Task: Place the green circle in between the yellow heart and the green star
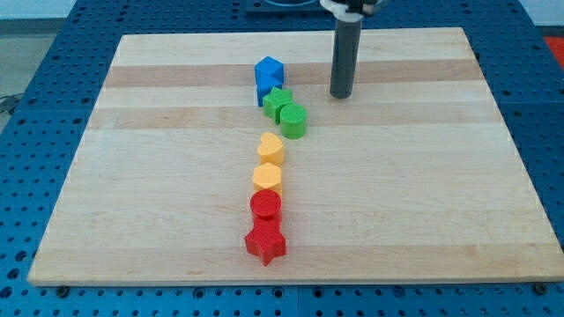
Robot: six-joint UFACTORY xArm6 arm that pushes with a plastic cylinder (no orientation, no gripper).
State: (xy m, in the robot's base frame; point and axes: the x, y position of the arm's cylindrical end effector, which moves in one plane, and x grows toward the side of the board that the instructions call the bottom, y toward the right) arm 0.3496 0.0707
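The green circle (294, 121) sits near the board's upper middle, touching the green star (278, 102) on its upper left. The yellow heart (271, 148) lies just below and left of the green circle, a small gap apart. My tip (341, 93) is a dark rod end resting on the board to the right of the green star and up-right of the green circle, apart from both.
A blue cube (269, 69) and another blue block (264, 92) stand above the green star. Below the heart come a yellow hexagon (267, 178), a red circle (265, 207) and a red star (265, 242). The wooden board (441, 194) rests on a blue perforated table.
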